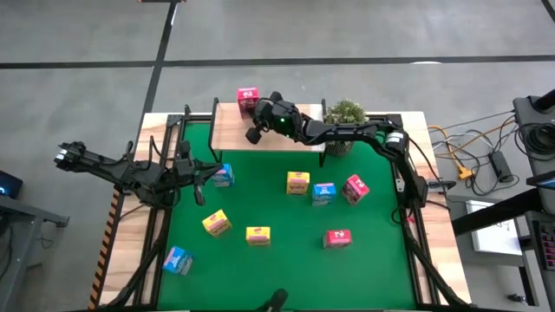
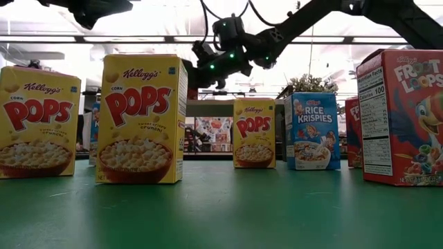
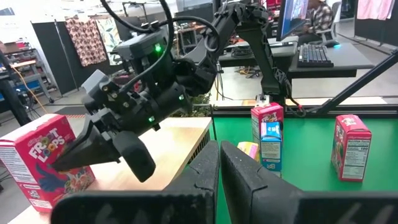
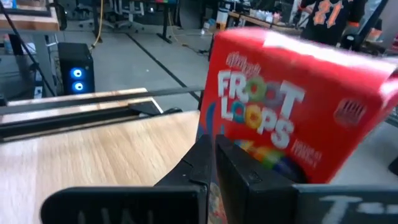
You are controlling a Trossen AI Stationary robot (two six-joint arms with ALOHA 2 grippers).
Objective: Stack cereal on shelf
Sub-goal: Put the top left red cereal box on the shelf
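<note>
**Cereal boxes: one on the shelf, eight on the green tabletop**

One pink-red Froot Loops box [image 1: 248, 97] is seen upright on the light-wood shelf [image 1: 232, 130], near the shelf's left end, at the far edge of the tabletop [image 1: 260, 199]. The right gripper [image 1: 255, 130] is placed over the shelf just beside this box, its fingers pressed together and holding nothing; in the right wrist view the red printed front fills the space past the closed fingertips.

The other boxes are spread over the green tabletop. Three yellow Corn Pops boxes are seen: one [image 1: 297, 183] near the middle, two [image 1: 217, 224] [image 1: 257, 235] nearer the front edge. Three blue Rice Krispies boxes are seen: one [image 1: 224, 176] toward the left edge, one [image 1: 323, 193] near the middle, one [image 1: 177, 260] at the front left corner. Two pink-red boxes [image 1: 355, 188] [image 1: 337, 237] are placed on the right half.

The left gripper [image 1: 201, 178] is held at the left edge, just beside the blue box there, fingers together and empty.
</note>
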